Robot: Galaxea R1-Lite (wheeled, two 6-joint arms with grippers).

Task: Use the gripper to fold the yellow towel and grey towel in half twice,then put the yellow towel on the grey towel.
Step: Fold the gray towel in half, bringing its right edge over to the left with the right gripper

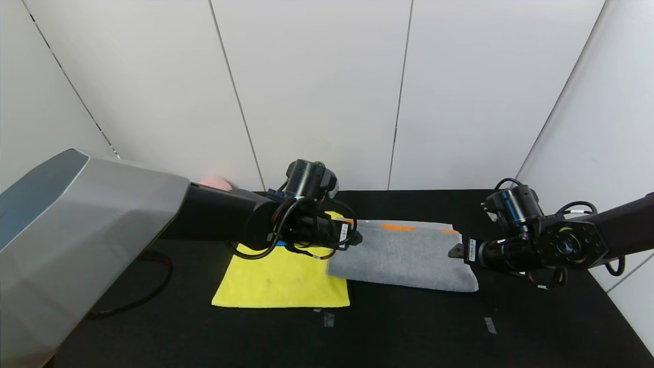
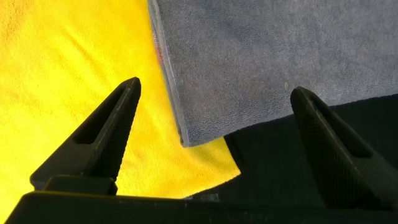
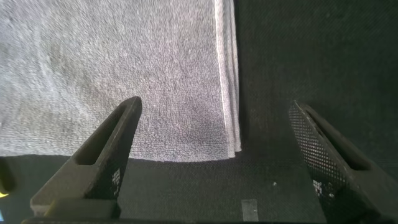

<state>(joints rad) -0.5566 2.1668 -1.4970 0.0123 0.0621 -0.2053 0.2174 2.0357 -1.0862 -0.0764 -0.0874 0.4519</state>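
On the black tabletop (image 1: 409, 327) the folded grey towel (image 1: 403, 253) overlaps the yellow towel (image 1: 281, 283), whose far edge the left arm hides, while the left gripper (image 2: 214, 115) and right gripper (image 3: 214, 130) hover wide open, empty, at its ends.

Two towels on the black table (image 1: 409, 327): one yellow towel (image 1: 281, 281) and one grey towel (image 1: 403, 258), its edge overlapping the yellow one. Two grippers, left gripper (image 1: 357, 237) and right gripper (image 1: 452, 252), both spread wide. Two small tape strips (image 1: 329, 319) near the front edge. Three orange stripe marks (image 1: 398, 227) visible on the grey cloth.
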